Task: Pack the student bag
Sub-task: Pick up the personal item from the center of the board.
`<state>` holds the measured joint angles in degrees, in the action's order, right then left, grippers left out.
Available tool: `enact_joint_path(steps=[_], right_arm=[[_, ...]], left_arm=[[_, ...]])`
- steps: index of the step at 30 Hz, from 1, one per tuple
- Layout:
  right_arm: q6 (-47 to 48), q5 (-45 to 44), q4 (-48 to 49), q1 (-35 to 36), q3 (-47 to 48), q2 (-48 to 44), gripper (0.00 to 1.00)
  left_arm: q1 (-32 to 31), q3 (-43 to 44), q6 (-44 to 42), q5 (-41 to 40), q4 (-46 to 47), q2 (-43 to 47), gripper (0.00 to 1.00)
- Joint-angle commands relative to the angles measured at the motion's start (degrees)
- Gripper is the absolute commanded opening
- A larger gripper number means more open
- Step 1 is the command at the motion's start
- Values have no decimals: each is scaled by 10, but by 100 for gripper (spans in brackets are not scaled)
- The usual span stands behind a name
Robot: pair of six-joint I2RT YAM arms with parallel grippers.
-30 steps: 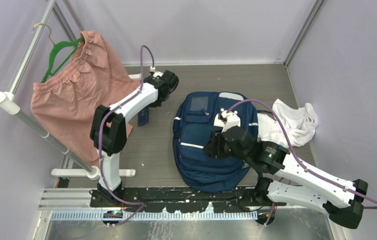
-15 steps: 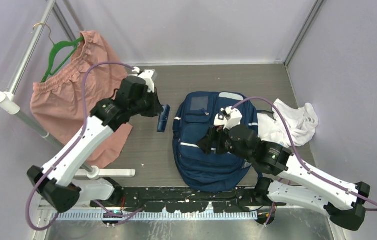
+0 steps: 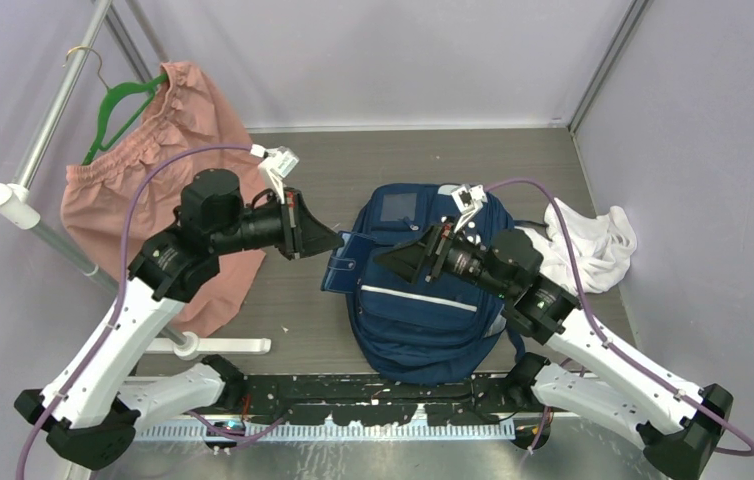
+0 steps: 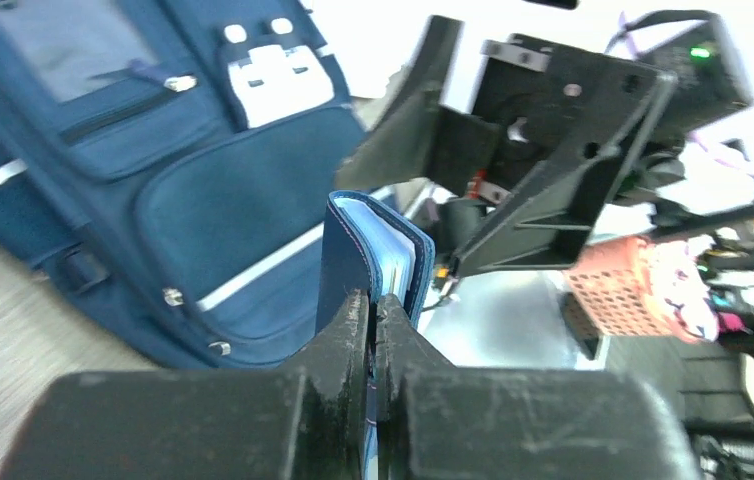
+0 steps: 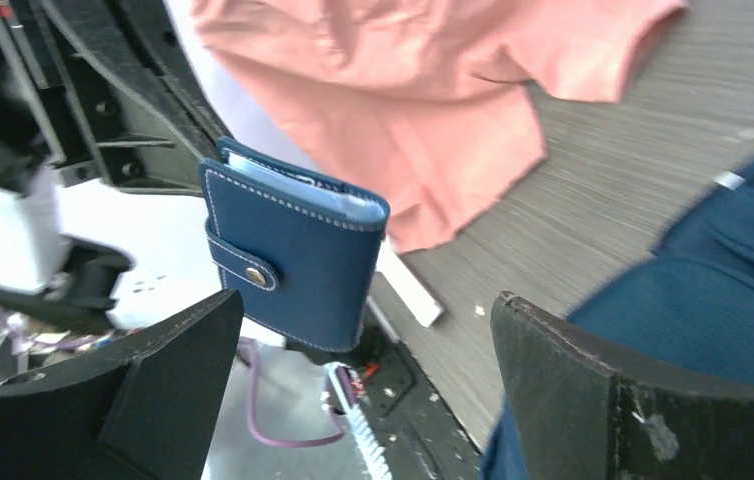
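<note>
The student bag [image 3: 423,310] lies flat in the middle of the table, navy with white stripes and its front pocket up; it also shows in the left wrist view [image 4: 153,150]. My left gripper [image 3: 330,243] is shut on a small navy snap wallet [image 3: 342,268], held in the air just off the bag's left edge. Its fingers [image 4: 348,330] pinch the wallet [image 4: 373,250] by an upper corner. My right gripper [image 3: 400,256] hovers over the bag, open wide and facing the wallet [image 5: 298,260], which hangs beyond its spread fingers [image 5: 153,390] without touching them.
Pink shorts [image 3: 153,190] on a green hanger [image 3: 118,110] hang from a white rack [image 3: 43,235] at the left. A white cloth [image 3: 588,245] lies crumpled right of the bag. Purple walls close in the back and right sides.
The left arm swung right, carrying the wallet from near the shorts to the bag's left edge. The right gripper opened wide and turned left to face the wallet.
</note>
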<state>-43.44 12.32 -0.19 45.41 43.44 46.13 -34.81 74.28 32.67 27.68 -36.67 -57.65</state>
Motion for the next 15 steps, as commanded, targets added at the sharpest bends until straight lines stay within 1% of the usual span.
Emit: enact_joint_path(steps=[1, 4, 6, 11, 13, 15], right_arm=[[-26, 114, 149, -6, 0, 0, 100], [-46, 127, 199, -9, -15, 4, 100], [-59, 150, 234, -10, -21, 10, 100], [-137, 232, 404, -10, -47, 46, 99], [-176, 254, 474, -10, -55, 59, 93], [-200, 265, 517, -12, -61, 67, 82]], left_arm=[[1, 32, 40, 111, 72, 22, 0], [1, 33, 56, 136, 90, 26, 0], [0, 30, 70, 151, 109, 32, 0], [0, 3, 108, 167, 176, 47, 0], [1, 4, 111, 170, 180, 46, 0], [1, 6, 111, 174, 178, 45, 0]])
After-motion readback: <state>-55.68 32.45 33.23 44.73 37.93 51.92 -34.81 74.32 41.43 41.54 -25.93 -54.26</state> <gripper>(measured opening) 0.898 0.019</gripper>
